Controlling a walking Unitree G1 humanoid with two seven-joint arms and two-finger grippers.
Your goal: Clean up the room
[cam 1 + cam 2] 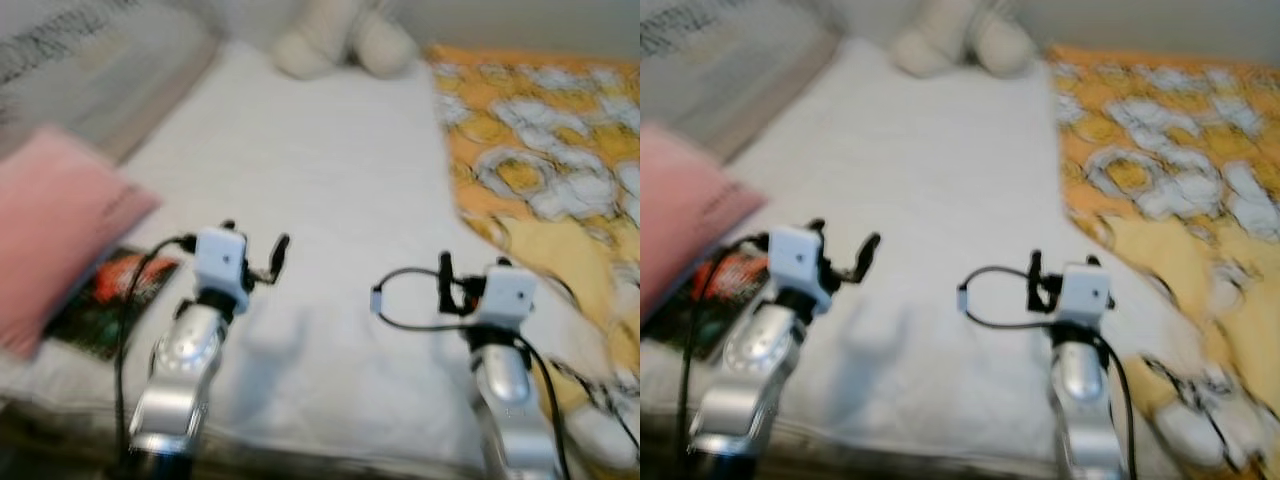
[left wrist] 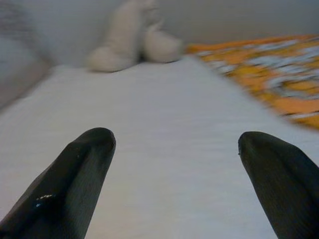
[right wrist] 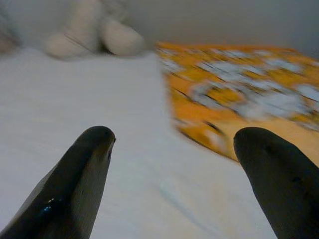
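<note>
Jaws apart, both grippers | over white bed [image 1: 330, 180] | orange blanket [image 1: 560, 150] lengthwise

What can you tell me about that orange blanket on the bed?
The orange blanket is soft-looking cloth with a white and grey blotchy pattern. It lies spread flat over the robot's right side of the white bed, its rumpled edge running down the middle. The right gripper hovers open beside that edge, not touching it. Blur hides the pattern's detail.

home bedroom for sure | white bed sheet [image 1: 320, 200] across mid-frame | orange flowery blanket [image 1: 540, 150] on the right | cream plush toy [image 1: 340, 40] top center | pink pillow [image 1: 50, 230] at left edge
</note>
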